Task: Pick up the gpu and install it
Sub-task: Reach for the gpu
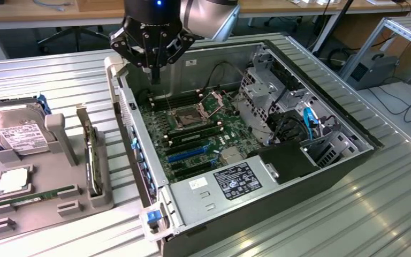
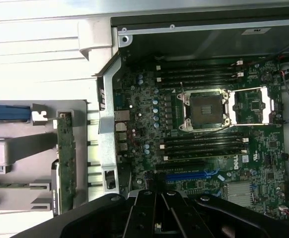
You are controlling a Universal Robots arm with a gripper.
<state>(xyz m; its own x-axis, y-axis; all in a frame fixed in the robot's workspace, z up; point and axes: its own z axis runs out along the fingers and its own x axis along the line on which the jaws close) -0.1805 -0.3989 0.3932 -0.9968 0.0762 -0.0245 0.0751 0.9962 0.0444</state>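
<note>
The gpu (image 1: 88, 155) is a thin dark card standing on edge in a slot of the grey holder (image 1: 62, 206), at the exterior view's left of the open computer case. The wrist view shows it as a narrow board (image 2: 66, 158) with a metal end. My gripper (image 1: 154, 75) hangs above the back corner of the case, over the motherboard (image 1: 191, 134), well apart from the gpu. Its fingers (image 2: 157, 206) are pressed together with nothing between them. The blue expansion slot (image 1: 186, 154) on the board is bare, as the wrist view also shows (image 2: 191, 176).
On the holder, a silver hard drive (image 1: 16, 131) leans at the back, with a processor chip (image 1: 11, 183) and a green memory stick (image 1: 34, 196) lying in front. The case wall (image 1: 130, 134) stands between holder and motherboard. Drive cages and cables (image 1: 291, 123) crowd the case's far side.
</note>
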